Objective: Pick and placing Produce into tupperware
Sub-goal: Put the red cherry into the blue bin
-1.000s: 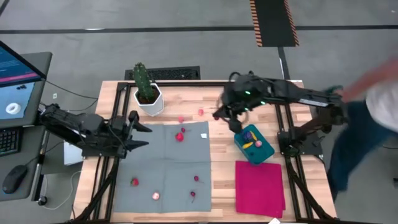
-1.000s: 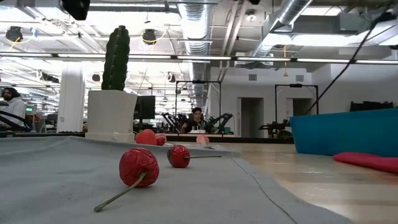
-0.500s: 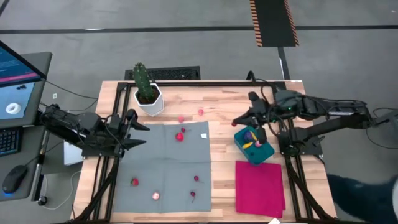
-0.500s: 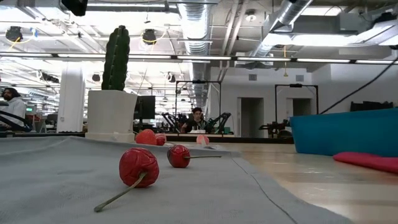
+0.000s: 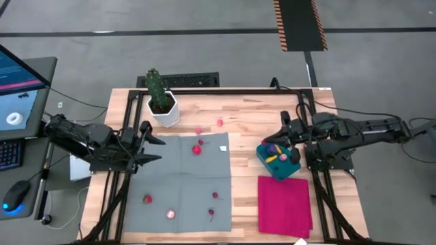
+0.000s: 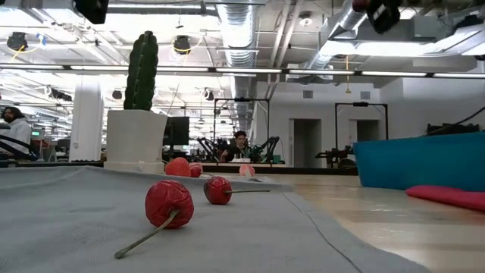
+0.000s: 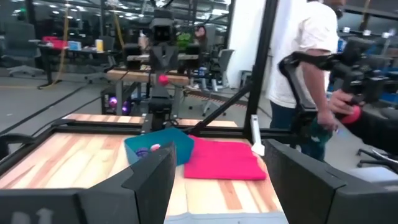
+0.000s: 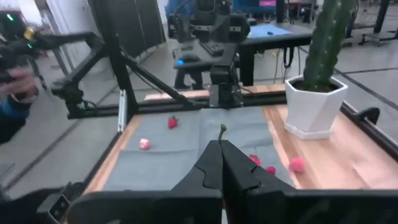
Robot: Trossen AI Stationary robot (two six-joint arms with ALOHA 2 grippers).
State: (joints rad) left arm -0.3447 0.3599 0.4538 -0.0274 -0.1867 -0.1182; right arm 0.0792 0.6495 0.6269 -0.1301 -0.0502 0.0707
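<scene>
The wooden table (image 5: 245,102) fills the middle of the high view, with the grey cloth (image 5: 177,184) across its lower left and the magenta cloth (image 5: 285,204) at lower right. The teal tub (image 5: 281,174) sits just above the magenta cloth at centre right, with a few pieces in it already. The left gripper (image 5: 151,148) waits at the cloth's left edge with its fingers partly open. The right gripper (image 5: 281,138) hangs at the tub's upper left corner, pinched tight on a red piece (image 7: 163,79) whose green stem (image 8: 222,130) pokes out between the fingertips. The step in hand looks like the drop. It would go best if the gripper shifts toward the tub's middle, clear of the rim, comes down low, and only then opens, so the round piece cannot bounce out. Loose produce (image 5: 197,149) lies scattered over the grey cloth and on the bare wood above it.
</scene>
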